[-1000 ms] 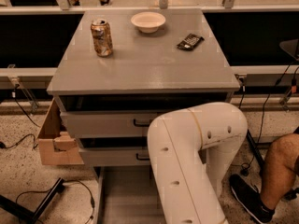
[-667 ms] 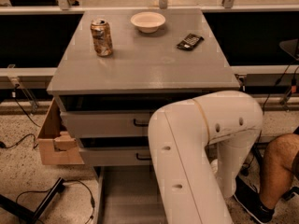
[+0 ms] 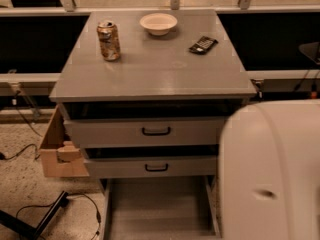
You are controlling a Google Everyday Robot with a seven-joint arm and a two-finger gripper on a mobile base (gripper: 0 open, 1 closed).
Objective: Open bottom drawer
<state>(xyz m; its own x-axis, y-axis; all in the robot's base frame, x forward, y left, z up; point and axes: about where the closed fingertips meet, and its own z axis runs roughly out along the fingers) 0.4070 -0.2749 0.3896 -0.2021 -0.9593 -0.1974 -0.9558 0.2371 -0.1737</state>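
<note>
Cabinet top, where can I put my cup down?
The front half is bare, in front of the soda can, white bowl and small black item crowding the back. The gripper is out of view; only the white arm shows.

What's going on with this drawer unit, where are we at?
The robot is working on the grey cabinet's bottom drawer, which is pulled out toward the camera with its plain tray showing; its front lies below the frame edge. Only the white arm shows, filling the lower right; the gripper is out of view. The top drawer and middle drawer show their black handles. A can, a bowl and a dark flat object sit on top.
</note>
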